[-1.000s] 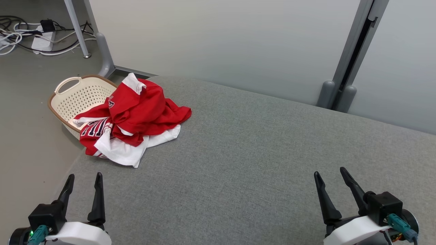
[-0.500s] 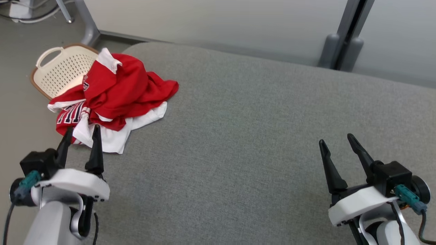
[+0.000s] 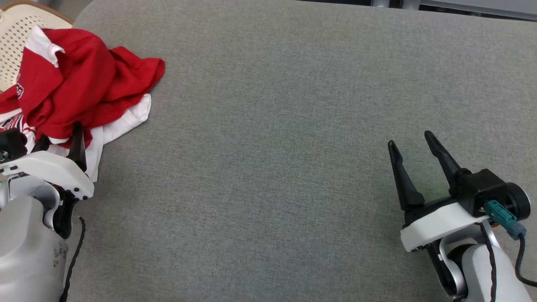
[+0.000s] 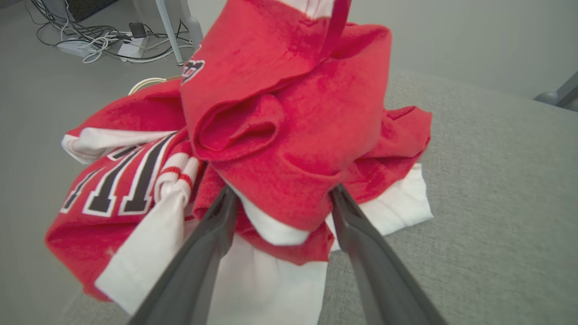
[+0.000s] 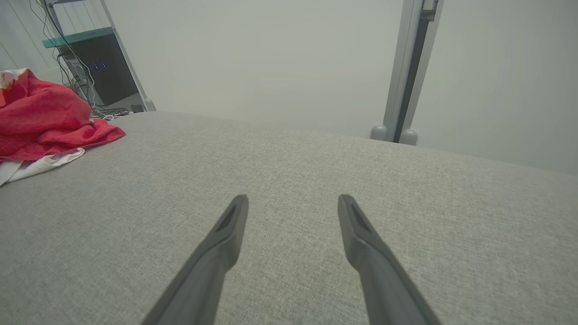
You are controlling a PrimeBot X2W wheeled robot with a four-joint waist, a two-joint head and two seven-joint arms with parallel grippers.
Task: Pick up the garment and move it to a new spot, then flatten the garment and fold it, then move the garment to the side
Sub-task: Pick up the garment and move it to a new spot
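Garment: red and white, crumpled in a heap at the far left corner of the table. Its left part overhangs the table edge, above a cream basket. White panels lie under the red folds, flat on the grey surface. Black numerals edged in white show on the left part in the left wrist view.

Left gripper: jaws spread wide, at the near edge of the heap. In the left wrist view the left gripper straddles a red fold with a white hem; the fingertips are partly hidden under the cloth. No pinch is seen.

Right gripper: jaws spread wide, nothing between them, over bare table at the near right, well apart from the garment. The right wrist view confirms the right gripper above grey fabric, with the garment far to its left.
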